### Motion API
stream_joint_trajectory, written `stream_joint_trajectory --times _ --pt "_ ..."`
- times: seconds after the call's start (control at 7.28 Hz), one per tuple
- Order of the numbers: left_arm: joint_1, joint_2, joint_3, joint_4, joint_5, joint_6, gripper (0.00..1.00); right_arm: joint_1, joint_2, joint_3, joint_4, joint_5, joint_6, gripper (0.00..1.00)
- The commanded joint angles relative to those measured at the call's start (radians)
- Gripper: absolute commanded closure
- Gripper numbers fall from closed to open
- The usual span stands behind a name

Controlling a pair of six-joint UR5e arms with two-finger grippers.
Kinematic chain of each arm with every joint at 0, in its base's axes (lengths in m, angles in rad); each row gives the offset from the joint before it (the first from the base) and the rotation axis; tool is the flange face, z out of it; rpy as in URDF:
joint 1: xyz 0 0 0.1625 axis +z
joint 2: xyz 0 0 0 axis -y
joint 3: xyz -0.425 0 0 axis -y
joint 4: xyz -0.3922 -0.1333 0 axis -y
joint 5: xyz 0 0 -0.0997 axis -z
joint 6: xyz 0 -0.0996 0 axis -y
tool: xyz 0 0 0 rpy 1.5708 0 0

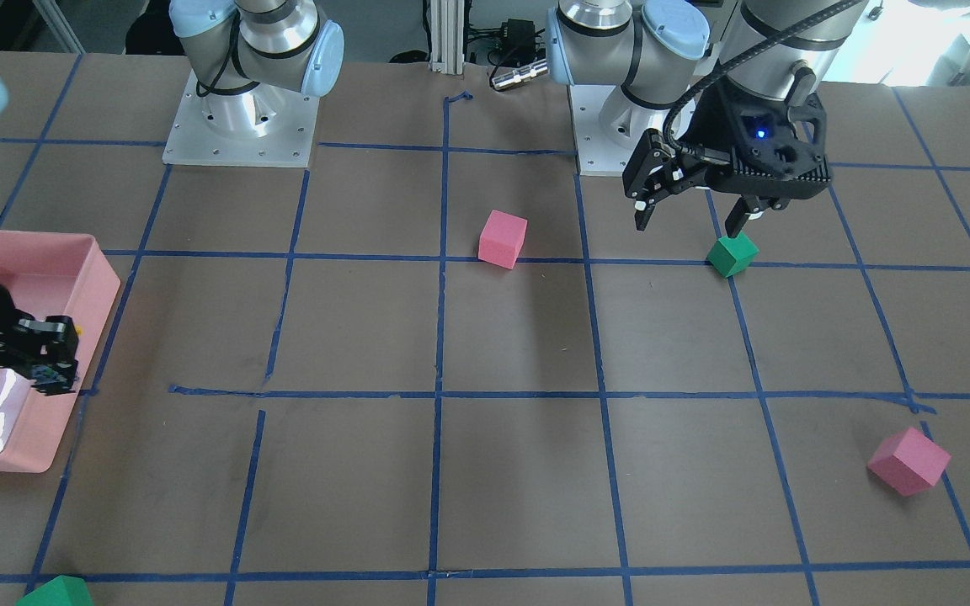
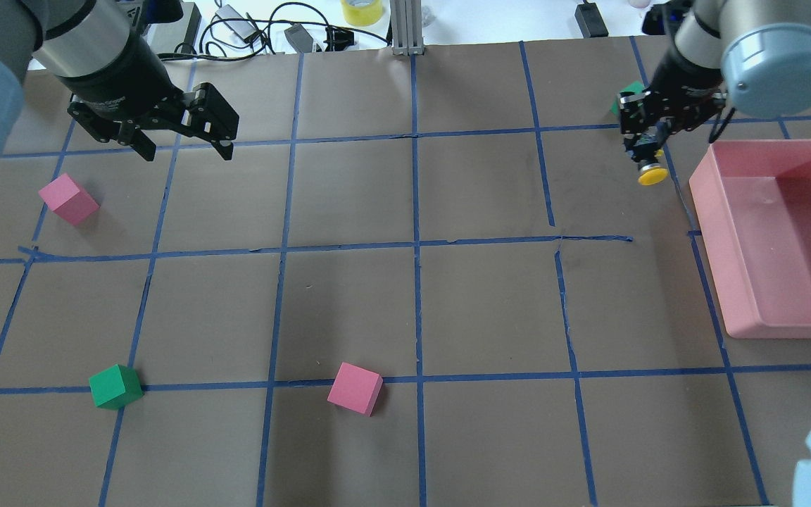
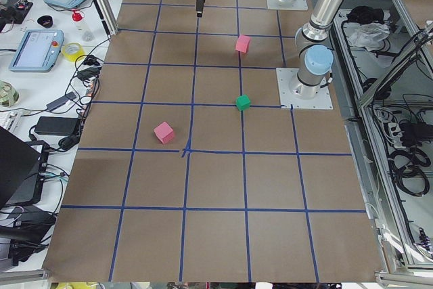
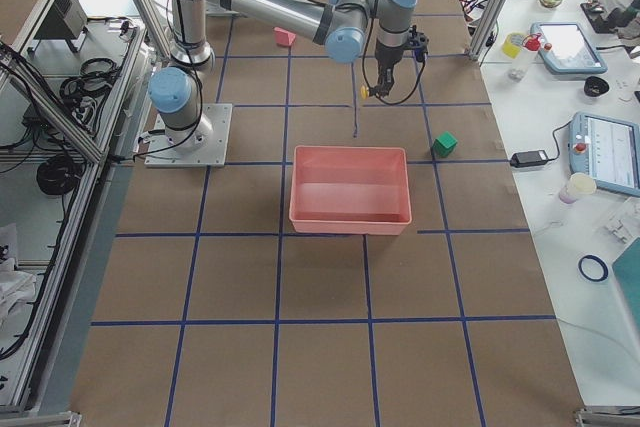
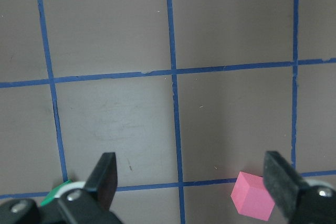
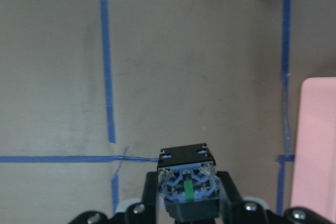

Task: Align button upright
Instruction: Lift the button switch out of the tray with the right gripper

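Observation:
My right gripper [image 2: 648,156] is shut on the button [image 2: 652,175]. The button's round yellow cap points sideways, above the table just left of the pink tray [image 2: 709,211]. In the right wrist view the button's black body and terminal end [image 6: 187,184] sit between the fingers, facing the camera. The gripper also shows in the front view [image 1: 54,364] over the tray's edge, and the yellow cap shows in the right-side view [image 4: 366,93]. My left gripper [image 2: 186,151] is open and empty, above the table and far from the button. It hangs near a green cube [image 1: 732,255].
Pink cubes [image 2: 67,199] [image 2: 355,388] and a green cube [image 2: 115,386] lie on the taped brown table. Another green cube [image 2: 631,90] sits just behind my right gripper. The left wrist view shows a pink cube [image 5: 253,202] under the open fingers.

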Motion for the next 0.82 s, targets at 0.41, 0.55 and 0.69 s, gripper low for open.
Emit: stream_joint_trajectory --times 0.41,0.55,0.69 --pt "0.017 -0.002 0.002 0.005 -0.003 0.002 0.0 0.321 0.163 0.003 -0.25 0.053 0.458 1.0" --pt "0.014 0.0 0.006 0.005 -0.003 0.002 0.0 0.361 0.202 0.001 -0.299 0.081 0.523 1.0" --pt "0.014 0.0 0.008 0.006 -0.002 0.0 0.0 0.404 0.234 0.0 -0.339 0.079 0.542 1.0"
